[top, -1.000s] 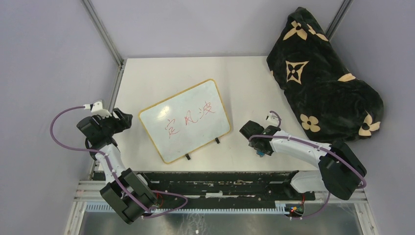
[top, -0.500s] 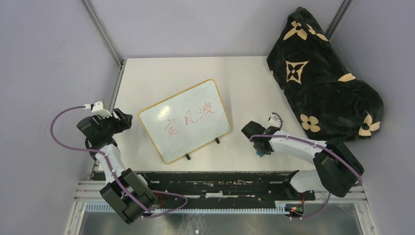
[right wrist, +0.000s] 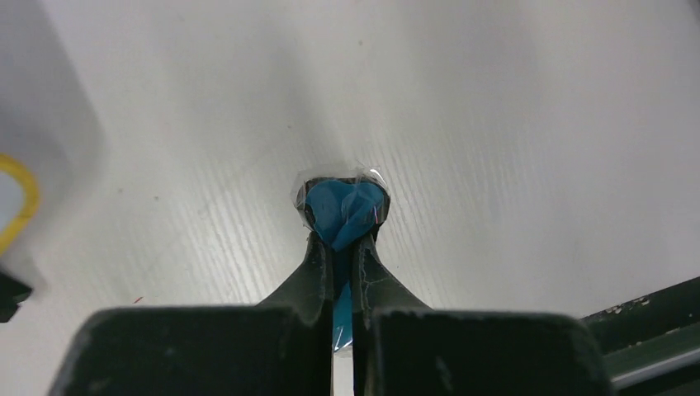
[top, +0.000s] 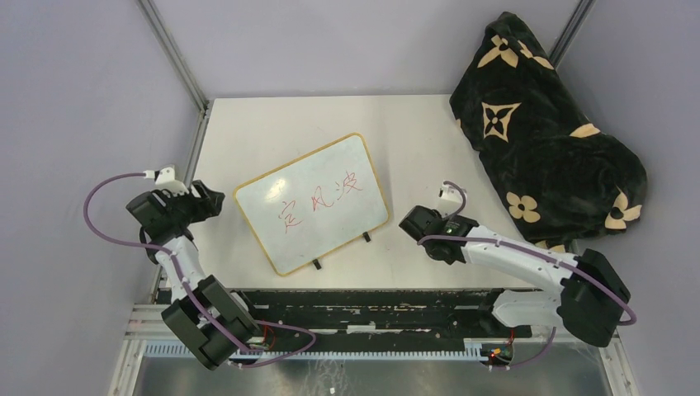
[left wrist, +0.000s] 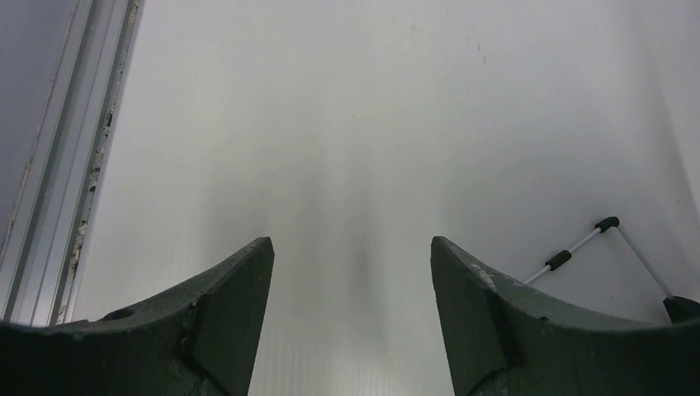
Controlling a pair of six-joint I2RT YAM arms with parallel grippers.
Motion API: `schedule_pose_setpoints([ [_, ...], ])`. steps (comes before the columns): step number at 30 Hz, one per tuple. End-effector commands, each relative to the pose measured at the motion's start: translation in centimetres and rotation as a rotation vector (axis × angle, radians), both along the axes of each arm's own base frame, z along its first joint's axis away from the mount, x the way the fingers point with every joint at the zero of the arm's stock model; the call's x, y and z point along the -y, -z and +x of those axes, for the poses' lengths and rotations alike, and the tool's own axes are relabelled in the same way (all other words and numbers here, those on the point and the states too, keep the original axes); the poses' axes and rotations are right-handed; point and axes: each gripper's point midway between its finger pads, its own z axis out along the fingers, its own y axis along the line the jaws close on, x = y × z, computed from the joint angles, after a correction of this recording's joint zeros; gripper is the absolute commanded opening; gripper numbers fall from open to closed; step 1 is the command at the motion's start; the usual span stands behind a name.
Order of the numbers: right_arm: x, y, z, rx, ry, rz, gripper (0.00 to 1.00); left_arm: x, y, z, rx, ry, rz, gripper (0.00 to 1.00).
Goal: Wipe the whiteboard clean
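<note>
White tabletop (top: pixel 413 136) between grey walls carries the work. On it, the right gripper (right wrist: pixel 338 239) has its fingers pressed together on a small blue pad (right wrist: pixel 345 208) in crinkled clear wrap. The pad's end projects past the fingertips, presumably so that the soft end, not the fingers, meets the surface. This gripper sits low over bare table, apart from the whiteboard (top: pixel 312 204), which lies askew at its 9 o'clock with its black feet toward the arm bases. Red handwriting (top: pixel 320 200) runs across the middle; judged, no erasing is done yet. The right arm reaches forward and inward, forearm low, elbow at 4 o'clock.

At the board's 9 o'clock the left gripper (left wrist: pixel 351 256) is spread wide over bare table, holding nothing. Its arm is folded upright near the table's edge, probably parked clear of the board. A black patterned blanket (top: pixel 549 140) lies at 2 o'clock, well apart.
</note>
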Motion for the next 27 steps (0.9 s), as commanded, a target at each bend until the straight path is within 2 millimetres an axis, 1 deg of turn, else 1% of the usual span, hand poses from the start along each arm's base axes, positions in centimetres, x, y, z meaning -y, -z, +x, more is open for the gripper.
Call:
schedule_pose_setpoints([
  [1,1.6,-6.4,1.7,0.174,-0.046,-0.121,0.00,-0.5,-1.8,0.9,0.041,0.053,0.069,0.77],
  [3,1.5,-8.5,2.2,0.218,-0.084,-0.135,0.00,-0.6,-1.8,1.1,0.044,0.057,0.077,0.77],
  [5,0.9,-10.5,3.0,0.271,-0.148,-0.138,0.01,-0.5,-1.9,1.1,0.048,0.076,0.079,0.77],
  [8,-1.6,-12.8,4.3,0.358,-0.302,-0.091,0.01,0.4,-2.1,1.2,0.058,0.136,0.072,0.77],
  [10,-3.6,-13.9,5.0,0.432,-0.403,-0.029,0.01,1.3,-2.3,1.1,0.073,0.208,0.073,0.78],
  [12,-5.1,-14.9,5.5,0.482,-0.481,-0.005,0.01,2.2,-2.3,0.8,0.090,0.288,0.093,0.79],
  [14,-6.0,-15.1,6.1,0.471,-0.506,-0.033,0.01,3.1,-2.1,0.4,0.099,0.372,0.114,0.80],
  [17,-6.5,-14.2,7.0,0.387,-0.518,-0.120,0.01,3.7,-2.2,0.3,0.099,0.437,0.097,0.82],
  [19,-7.2,-13.4,7.2,0.352,-0.538,-0.124,0.01,4.2,-2.1,0.1,0.085,0.482,0.057,0.82],
  [21,-7.6,-12.8,7.2,0.342,-0.541,-0.117,0.01,3.8,-2.4,0.5,0.076,0.496,0.051,0.82],
  [23,-7.4,-12.7,7.2,0.342,-0.535,-0.120,0.01,3.0,-2.5,1.1,0.061,0.484,0.046,0.81],
  [26,-7.1,-13.0,7.1,0.344,-0.528,-0.129,0.01,1.9,-2.8,1.9,0.051,0.471,0.056,0.80],
  [27,-7.0,-13.0,7.1,0.345,-0.529,-0.130,0.01,1.8,-3.0,1.9,0.052,0.476,0.049,0.80],
])
